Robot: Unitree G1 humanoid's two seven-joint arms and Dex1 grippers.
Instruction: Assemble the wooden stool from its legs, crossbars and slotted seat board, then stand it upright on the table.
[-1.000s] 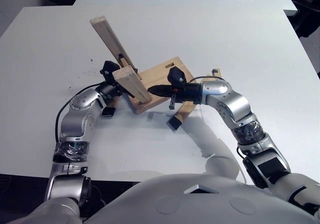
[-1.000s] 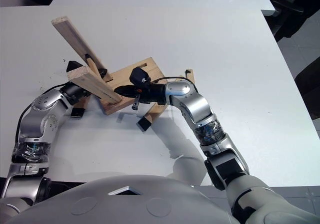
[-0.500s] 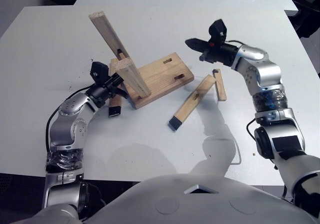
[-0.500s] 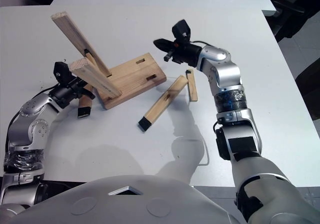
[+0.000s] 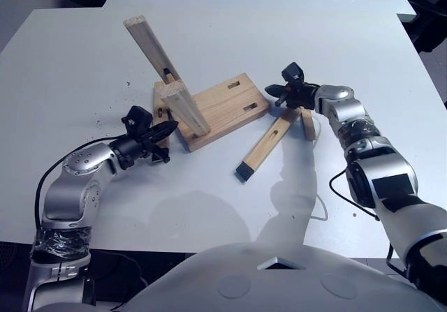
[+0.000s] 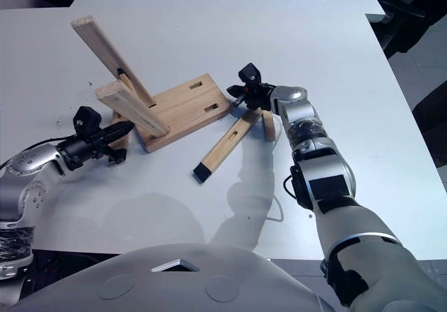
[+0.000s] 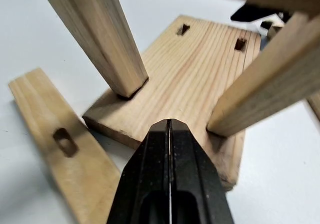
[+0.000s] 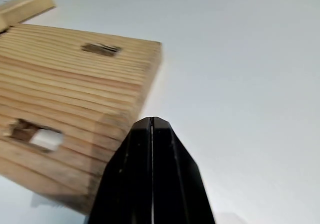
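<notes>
Left side: your left pincer (image 7: 170, 129) is sitting pressed shut, gripping nothing, low over the tabletop (image 5: 84, 54). Its tips are pointing at the near edge of the seat board (image 5: 223, 106). Whether they are touching the wood, you cannot tell.

Just past those tips two legs are standing in the board. The tall leg (image 5: 149, 49) is leaning away from the pincer. The nearer leg (image 5: 186, 107) is slanting up just ahead of it. Beside this pincer a slotted crossbar (image 7: 62, 146) is lying flat, just beside the board's edge.

Right side: your right pincer (image 5: 269, 90) is also sitting closed tight and empty. Its tips are resting just beside the board's far corner, so the board is lying between your two pincers. Two open slots (image 8: 100, 48) are facing up near this pincer.

Close behind the right pincer a loose leg (image 5: 267, 141) is lying flat, its dark end pointing away from the tips. A short crossbar (image 5: 307, 123) is lying just beside that leg, under the right wrist.
</notes>
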